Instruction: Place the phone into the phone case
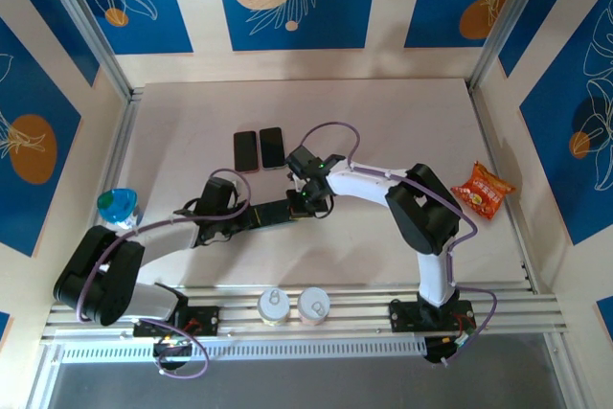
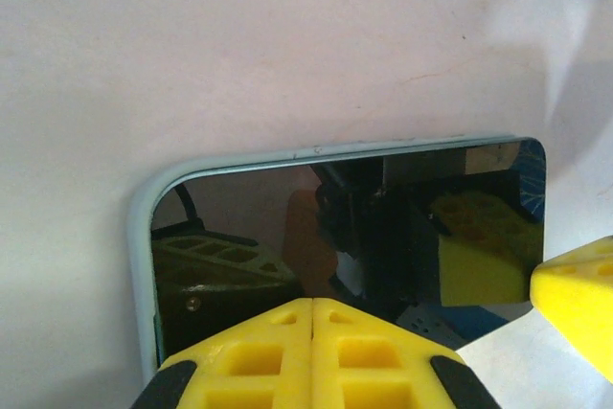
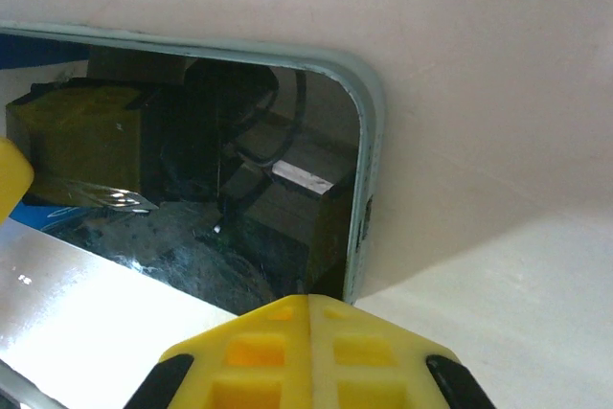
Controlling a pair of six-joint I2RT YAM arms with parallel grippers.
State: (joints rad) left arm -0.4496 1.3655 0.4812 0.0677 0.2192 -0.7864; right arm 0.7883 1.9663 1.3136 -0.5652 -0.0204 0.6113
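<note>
A phone (image 1: 280,213) with a dark glossy screen (image 2: 383,227) lies flat on the white table, between my two grippers. A pale blue-green phone case rim (image 2: 144,227) runs round its visible edges and its rounded corner (image 3: 369,141). My left gripper (image 1: 257,217) is shut, and its yellow tips (image 2: 313,308) are over the near end of the screen. Shut as well, my right gripper (image 1: 308,200) has its tips (image 3: 308,302) over the screen (image 3: 192,189) near that corner. Neither gripper holds anything between its fingers.
Two more dark phones (image 1: 246,150) (image 1: 272,147) lie side by side behind the arms. A red-orange snack packet (image 1: 482,189) sits at the right and a blue-green object (image 1: 118,204) at the left. Two cans (image 1: 274,305) (image 1: 313,305) stand on the near rail.
</note>
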